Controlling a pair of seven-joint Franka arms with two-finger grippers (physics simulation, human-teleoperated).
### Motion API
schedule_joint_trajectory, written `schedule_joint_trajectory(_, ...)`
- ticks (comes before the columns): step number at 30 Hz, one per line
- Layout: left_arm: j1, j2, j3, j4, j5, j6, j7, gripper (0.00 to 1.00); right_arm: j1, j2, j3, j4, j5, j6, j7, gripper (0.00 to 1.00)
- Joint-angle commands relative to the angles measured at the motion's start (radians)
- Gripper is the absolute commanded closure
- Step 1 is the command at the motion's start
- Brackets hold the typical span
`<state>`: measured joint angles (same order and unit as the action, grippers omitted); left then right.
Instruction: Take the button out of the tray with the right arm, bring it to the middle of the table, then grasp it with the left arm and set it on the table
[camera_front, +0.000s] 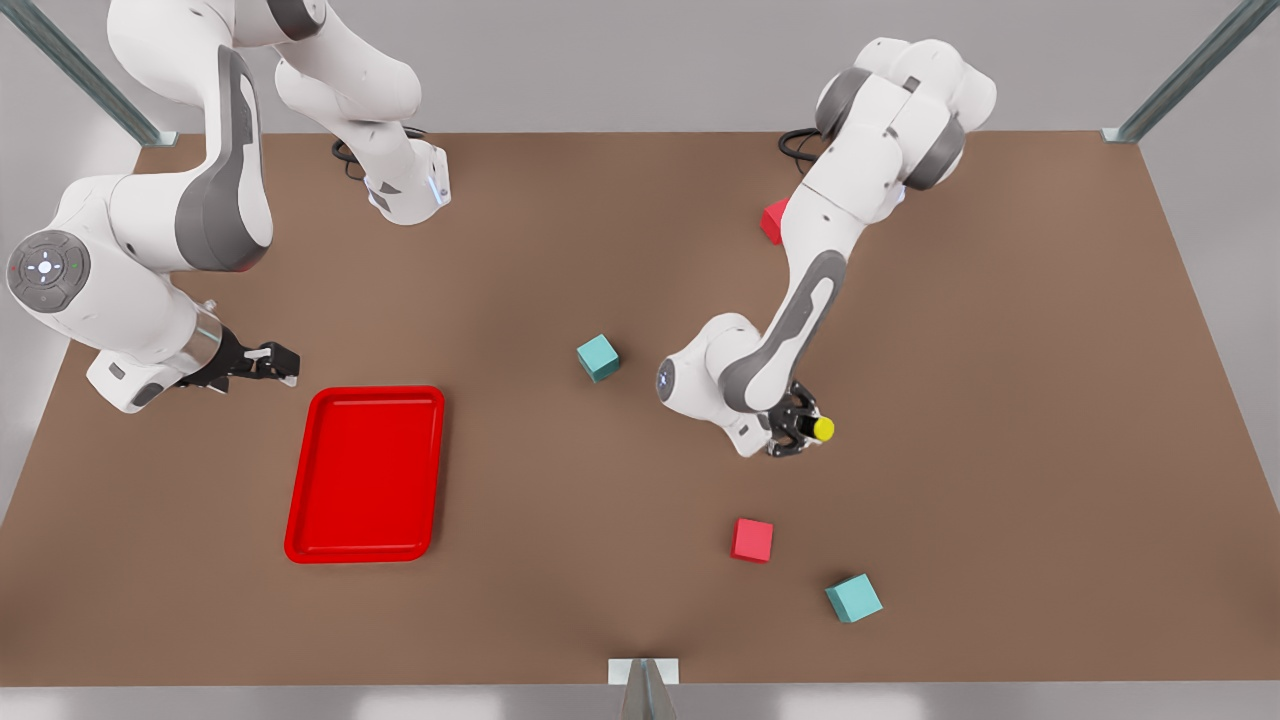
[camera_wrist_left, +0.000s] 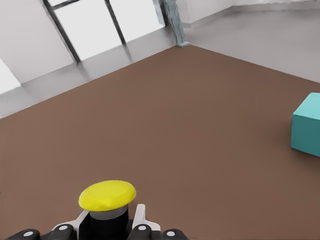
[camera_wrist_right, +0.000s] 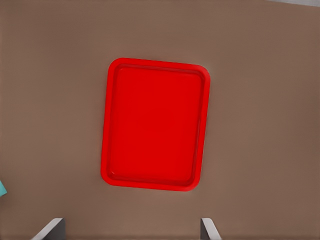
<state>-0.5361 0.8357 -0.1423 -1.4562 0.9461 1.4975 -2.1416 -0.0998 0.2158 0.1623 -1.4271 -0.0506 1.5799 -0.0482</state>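
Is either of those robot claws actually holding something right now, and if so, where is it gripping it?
Yes. The left gripper holds the button, its fingers pinching the dark body below the yellow cap. The right gripper, near the tray, holds nothing.

Two teal cubes, one mid-frame (camera_front: 598, 357) and one lower right (camera_front: 853, 597), and two red cubes, lower centre (camera_front: 752, 540) and upper centre (camera_front: 773, 221).

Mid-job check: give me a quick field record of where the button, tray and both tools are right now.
button: yellow-capped button held in the left tool, on the front view's right
left tool: shut on the button
right tool: the right tool is open, beside the tray's far corner
tray: red tray with nothing in it, on the table
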Motion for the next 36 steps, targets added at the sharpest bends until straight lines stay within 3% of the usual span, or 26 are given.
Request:
schedule_joint_trajectory(1,-0.004,0.011,0.001,-0.035,0.14,-0.169,-1.09,0.61,0.0,-0.003,0.0,0.0,0.0,0.0,-0.004,0.0)
schedule_joint_trajectory(6,0.001,0.117,0.004,-0.036,0.29,-0.194,-1.092,0.61,0.0,-0.001,0.0,0.0,0.0,0.0,-0.004,0.0)
schedule_joint_trajectory(14,0.007,0.184,0.007,-0.035,0.309,-0.166,-1.092,0.59,0.0,-0.001,0.0,0.0,0.001,0.0,-0.004,0.0)
schedule_joint_trajectory(15,0.007,0.184,0.006,-0.035,0.309,-0.163,-1.09,0.52,0.0,-0.001,0.0,0.0,0.001,0.0,-0.004,0.0)
schedule_joint_trajectory(16,0.007,0.192,0.006,-0.035,0.31,-0.16,-1.089,0.03,0.0,-0.001,0.0,0.0,0.001,0.0,-0.004,0.0)
schedule_joint_trajectory(17,0.007,0.198,0.007,-0.035,0.318,-0.155,-1.09,0.0,0.0,-0.001,0.0,0.0,0.001,0.0,-0.004,0.0)
schedule_joint_trajectory(36,0.002,0.178,0.015,-0.07,0.326,-0.246,-1.094,0.0,0.0,-0.001,0.0,0.0,0.001,0.0,-0.004,0.0)
